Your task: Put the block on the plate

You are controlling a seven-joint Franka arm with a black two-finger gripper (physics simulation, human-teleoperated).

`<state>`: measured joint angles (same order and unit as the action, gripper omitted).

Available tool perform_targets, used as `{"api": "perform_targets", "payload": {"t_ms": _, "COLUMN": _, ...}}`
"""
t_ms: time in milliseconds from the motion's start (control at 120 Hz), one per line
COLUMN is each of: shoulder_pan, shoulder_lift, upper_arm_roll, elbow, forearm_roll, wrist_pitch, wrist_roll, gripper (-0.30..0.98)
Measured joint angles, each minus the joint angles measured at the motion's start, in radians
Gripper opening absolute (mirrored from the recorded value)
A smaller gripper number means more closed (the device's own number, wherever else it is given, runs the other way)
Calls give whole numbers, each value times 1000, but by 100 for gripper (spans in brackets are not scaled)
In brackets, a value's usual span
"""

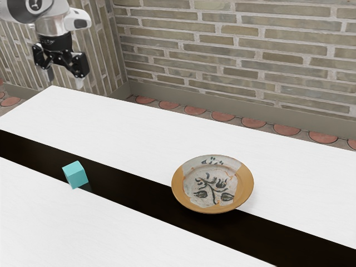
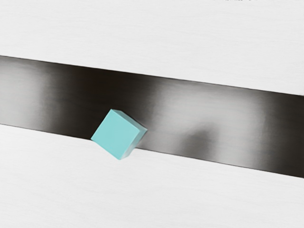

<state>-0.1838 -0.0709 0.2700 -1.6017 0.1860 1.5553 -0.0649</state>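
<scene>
High above the table's far left corner in the exterior view, my gripper (image 1: 64,78) hangs with its two fingers wide apart, open and holding nothing. The teal block (image 1: 75,174) lies on the edge between the black stripe and the white tabletop, toward the exterior view's left. In the wrist view the block (image 2: 116,134) sits on that same stripe edge, turned at an angle. A round plate (image 1: 213,184) with an orange-brown rim and dark plant pattern rests to the block's right in the exterior view, partly over the black stripe.
The white table (image 1: 122,130) has a glossy black stripe (image 1: 130,192) running along it. Behind it stand a brick wall (image 1: 239,50) and a floor with round red tiles (image 1: 222,116). Bare tabletop lies between block and plate.
</scene>
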Motion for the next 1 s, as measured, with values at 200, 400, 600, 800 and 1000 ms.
{"api": "perform_targets", "payload": {"t_ms": 200, "shoulder_pan": 6, "shoulder_lift": 0, "upper_arm_roll": 1, "elbow": -15, "forearm_roll": 2, "wrist_pitch": 10, "wrist_roll": -13, "gripper": 69}}
{"api": "perform_targets", "payload": {"t_ms": 400, "shoulder_pan": 16, "shoulder_lift": 21, "upper_arm_roll": 67, "elbow": -246, "forearm_roll": 2, "wrist_pitch": 153, "wrist_roll": -63, "gripper": 69}}
{"api": "perform_targets", "payload": {"t_ms": 600, "shoulder_pan": 51, "shoulder_lift": 61, "upper_arm_roll": 100, "elbow": -417, "forearm_roll": -57, "wrist_pitch": 316, "wrist_roll": -216, "gripper": 69}}
{"api": "perform_targets", "payload": {"t_ms": 800, "shoulder_pan": 63, "shoulder_lift": 122, "upper_arm_roll": 124, "elbow": -534, "forearm_roll": -106, "wrist_pitch": 475, "wrist_roll": -381, "gripper": 69}}
{"api": "perform_targets", "payload": {"t_ms": 1000, "shoulder_pan": 42, "shoulder_lift": 173, "upper_arm_roll": 150, "elbow": -577, "forearm_roll": -174, "wrist_pitch": 595, "wrist_roll": -522, "gripper": 69}}
